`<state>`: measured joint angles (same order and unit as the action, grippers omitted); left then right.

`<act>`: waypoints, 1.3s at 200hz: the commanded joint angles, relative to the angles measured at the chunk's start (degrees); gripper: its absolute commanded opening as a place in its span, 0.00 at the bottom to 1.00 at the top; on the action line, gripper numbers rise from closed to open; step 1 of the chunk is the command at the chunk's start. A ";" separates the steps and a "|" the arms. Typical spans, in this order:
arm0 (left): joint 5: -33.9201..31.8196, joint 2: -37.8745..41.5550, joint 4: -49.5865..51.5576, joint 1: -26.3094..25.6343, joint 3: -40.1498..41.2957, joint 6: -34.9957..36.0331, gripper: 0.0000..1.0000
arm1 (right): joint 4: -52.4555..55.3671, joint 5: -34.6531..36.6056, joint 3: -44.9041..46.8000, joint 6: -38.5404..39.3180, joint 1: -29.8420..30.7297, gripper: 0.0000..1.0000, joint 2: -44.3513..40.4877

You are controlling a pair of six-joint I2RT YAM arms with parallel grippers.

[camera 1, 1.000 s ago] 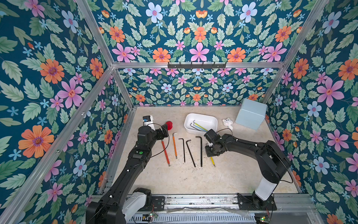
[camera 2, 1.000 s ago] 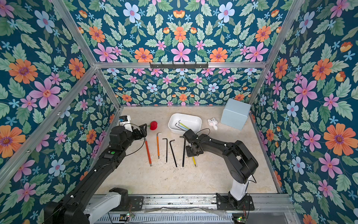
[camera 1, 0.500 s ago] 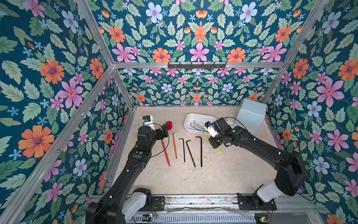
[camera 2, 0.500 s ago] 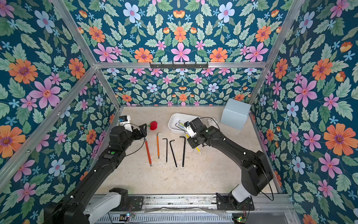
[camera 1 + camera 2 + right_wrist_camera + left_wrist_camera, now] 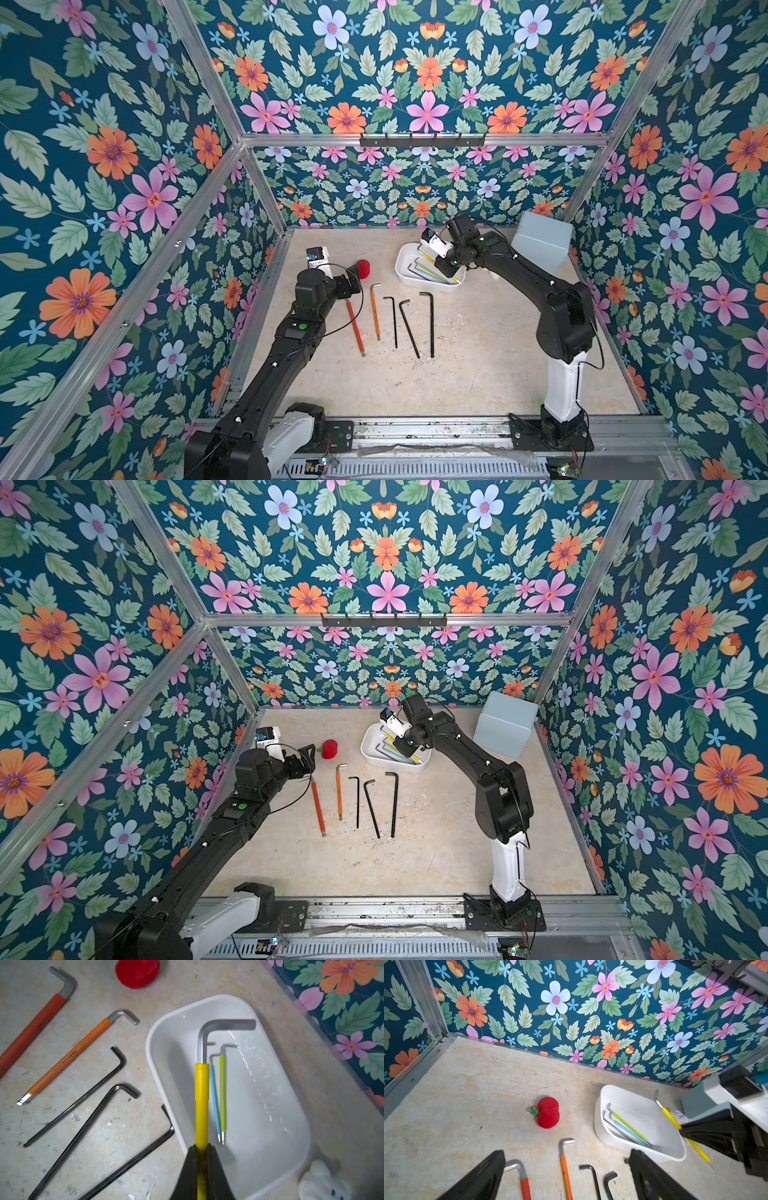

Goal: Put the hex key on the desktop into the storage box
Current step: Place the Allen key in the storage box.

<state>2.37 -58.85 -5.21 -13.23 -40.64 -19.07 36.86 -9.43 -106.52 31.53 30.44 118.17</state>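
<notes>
As both top views show, right claw [image 5: 445, 269] over the white storage box [image 5: 402, 272], five hex keys [image 5: 394, 320] in a row on the desktop [image 5: 478, 353], left wrist view, left claw [image 5: 566, 1154] spread wide and empty, right wrist view, right claw clamped on the yellow hex key [image 5: 202, 1093] (bent end over the box), blue key [image 5: 214, 1097] and green key [image 5: 222, 1095] inside.

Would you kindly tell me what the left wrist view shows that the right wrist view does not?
Only the left wrist view: the open left fingers, the pale blue box and the enclosure's back corner. Only the right wrist view: the black hex keys' long shafts and the orange key's tip. Both: the storage box, the yellow hex key held over it by the shut right fingers, the green key, the blue key and the red plush.
</notes>
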 commanded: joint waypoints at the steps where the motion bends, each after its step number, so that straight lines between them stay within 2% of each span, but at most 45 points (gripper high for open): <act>1: -0.74 -0.39 -1.14 -0.04 -0.39 1.21 0.99 | 1.82 -1.16 -6.47 2.83 -0.07 0.00 5.07; 43: -1.70 -0.09 -0.86 -0.04 -0.50 2.06 0.99 | 9.10 -0.87 -21.08 4.15 -1.35 0.00 16.56; 106: -1.70 -0.39 -1.20 -0.04 -0.11 2.08 0.99 | 5.37 -2.70 -15.61 3.94 -1.60 0.00 17.70; 135: -1.82 -0.35 -1.38 -0.04 0.13 1.61 0.99 | 2.36 -1.01 -13.28 3.43 -1.52 0.00 18.26; 202: -1.80 0.22 -1.29 -0.04 0.30 1.50 0.99 | 6.22 0.52 -22.52 1.56 -1.63 0.00 24.90; 214: -1.78 0.31 -1.12 -0.04 0.38 1.60 0.99 | 6.19 0.34 -23.09 0.98 -1.62 0.12 25.13; 233: -1.80 0.22 -1.12 -0.04 0.32 1.70 0.99 | 6.25 0.05 -23.30 0.29 -1.63 0.39 24.63; 245: -1.60 0.01 -1.23 -0.04 0.22 1.69 0.99 | 6.05 0.18 -23.27 0.14 -1.68 0.46 23.99; 260: -1.51 -0.08 -1.33 -0.04 0.04 1.63 0.99 | 5.50 0.42 -23.00 -0.43 -1.65 0.49 22.90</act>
<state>0.99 -58.78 -5.39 -13.23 -40.36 -17.63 42.59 -8.93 -129.54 32.58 28.71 142.89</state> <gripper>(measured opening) 0.994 0.473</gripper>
